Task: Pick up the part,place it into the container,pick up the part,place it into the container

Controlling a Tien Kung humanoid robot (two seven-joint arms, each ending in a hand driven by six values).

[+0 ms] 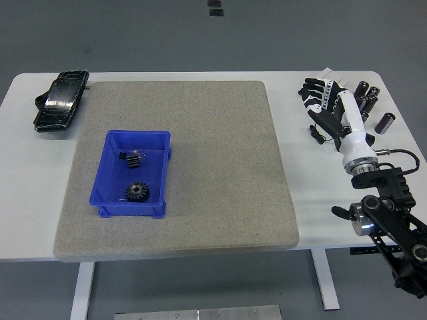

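Several parts (pixel 369 105) beside open hand (pixel 321 100)

Right arm (pixel 387 220): cut off by the picture's right edge; shoulder end unseen. Right hand (pixel 325 105): seen from the back, palm side hidden, so whether anything lies beneath it cannot be told. Dark cylinders (pixel 368 101): partly covered by the white forearm; exact count unclear. Smaller gear (pixel 131 157) in the blue bin (pixel 107 193): too small to make out its teeth; a clear wrapper around it is only faintly visible. Black object (pixel 60 101) at the table's far left corner: glossy, kind unclear. Table (pixel 27 220): left leg cut off at the bottom edge. Metal plate (pixel 197 313) on the floor: cropped by the lower edge. Two dark floor marks (pixel 214 7): the upper one cropped at the top edge.
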